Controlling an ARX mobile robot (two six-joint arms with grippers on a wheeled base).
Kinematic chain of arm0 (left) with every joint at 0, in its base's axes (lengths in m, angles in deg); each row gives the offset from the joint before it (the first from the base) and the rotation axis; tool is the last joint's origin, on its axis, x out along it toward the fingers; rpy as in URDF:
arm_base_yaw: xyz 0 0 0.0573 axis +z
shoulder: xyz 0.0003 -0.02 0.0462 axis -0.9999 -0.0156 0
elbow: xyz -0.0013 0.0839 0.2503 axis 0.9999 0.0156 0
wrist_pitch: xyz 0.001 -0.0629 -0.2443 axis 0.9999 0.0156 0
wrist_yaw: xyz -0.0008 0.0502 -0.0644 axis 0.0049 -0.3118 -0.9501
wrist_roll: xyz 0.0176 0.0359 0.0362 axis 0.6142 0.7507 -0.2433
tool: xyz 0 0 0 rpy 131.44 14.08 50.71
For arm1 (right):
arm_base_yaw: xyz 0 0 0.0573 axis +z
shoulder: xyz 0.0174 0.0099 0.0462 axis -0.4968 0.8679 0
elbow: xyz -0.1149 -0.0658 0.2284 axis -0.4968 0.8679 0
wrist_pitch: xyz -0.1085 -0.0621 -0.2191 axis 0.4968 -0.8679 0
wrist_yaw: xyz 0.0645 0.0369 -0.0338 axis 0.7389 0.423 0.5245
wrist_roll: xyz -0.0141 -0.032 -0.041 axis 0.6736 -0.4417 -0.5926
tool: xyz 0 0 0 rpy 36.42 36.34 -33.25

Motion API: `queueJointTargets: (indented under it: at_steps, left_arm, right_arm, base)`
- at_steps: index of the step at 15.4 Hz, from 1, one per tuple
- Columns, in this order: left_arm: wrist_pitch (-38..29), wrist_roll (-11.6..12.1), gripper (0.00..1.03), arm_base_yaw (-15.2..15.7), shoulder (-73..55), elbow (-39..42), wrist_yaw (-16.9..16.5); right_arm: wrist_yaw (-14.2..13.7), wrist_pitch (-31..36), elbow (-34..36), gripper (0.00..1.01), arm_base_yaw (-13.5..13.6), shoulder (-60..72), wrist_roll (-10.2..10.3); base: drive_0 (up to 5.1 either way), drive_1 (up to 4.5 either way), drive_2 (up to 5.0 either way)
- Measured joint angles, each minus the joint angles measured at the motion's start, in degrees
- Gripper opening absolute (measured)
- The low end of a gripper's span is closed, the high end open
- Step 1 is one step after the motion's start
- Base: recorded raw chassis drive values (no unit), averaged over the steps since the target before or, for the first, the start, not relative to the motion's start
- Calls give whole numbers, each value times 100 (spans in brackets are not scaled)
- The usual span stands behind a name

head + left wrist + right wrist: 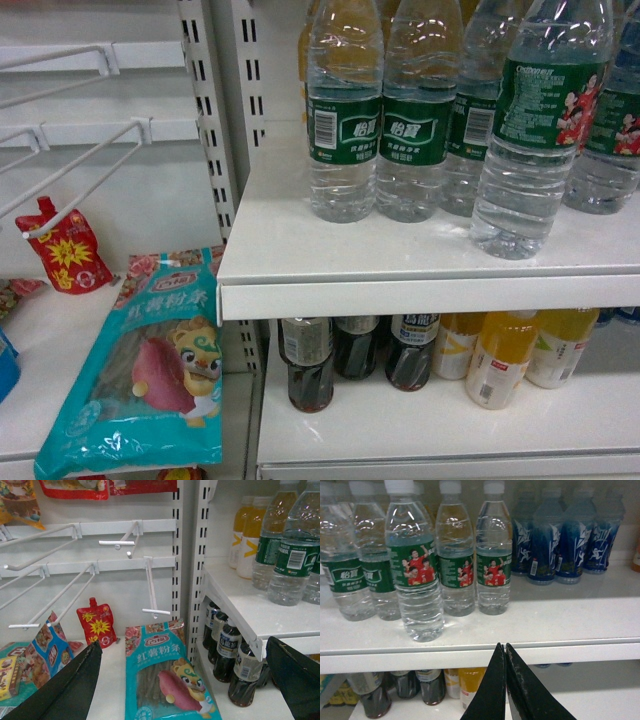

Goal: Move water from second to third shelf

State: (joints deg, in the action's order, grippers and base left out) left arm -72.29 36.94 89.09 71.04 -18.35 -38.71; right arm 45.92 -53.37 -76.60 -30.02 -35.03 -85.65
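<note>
Water in a clear ribbed plastic bottle with a green wrap label showing red-shirted figures stands upright near the front edge of the white metal shelf, set forward of the other bottles. From my right wrist camera the same bottle sits ahead of a row of matching green-labelled water bottles, with blue-labelled drink bottles further along the same shelf, well apart from it.

My right gripper has its two black fingers pressed together, holding nothing. It sits below and in front of the shelf lip, apart from the water bottle and off to its right in that view.

My left gripper is spread wide, one black finger at the lower left of its wrist view and the other at the lower right. Between them I see only the scene beyond: a teal snack bag printed with a cartoon animal and a pink sweet potato lying flat, and a small red spouted pouch against the back panel under white wire hooks.

On the shelf below the water, dark drink bottles stand beside yellow juice bottles.
</note>
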Motion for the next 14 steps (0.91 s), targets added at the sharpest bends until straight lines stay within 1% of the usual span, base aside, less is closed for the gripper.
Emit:
queueJointTargets:
  at_steps: [5, 7, 14]
  left_arm:
    - [-2, 0, 98, 0, 0, 0, 2]
    - [-4, 0, 98, 0, 0, 0, 2]
    - [-2, 0, 98, 0, 0, 0, 2]
  right_arm:
    - [-2, -203, 63, 2, 22, -271, 0]
    - [-2, -184, 232, 2, 22, -448, 0]
    - [-2, -1062, 232, 2, 22, -1384, 0]
  base:
    - [0, 0, 0]
    - [0, 0, 0]
    - [0, 0, 0]
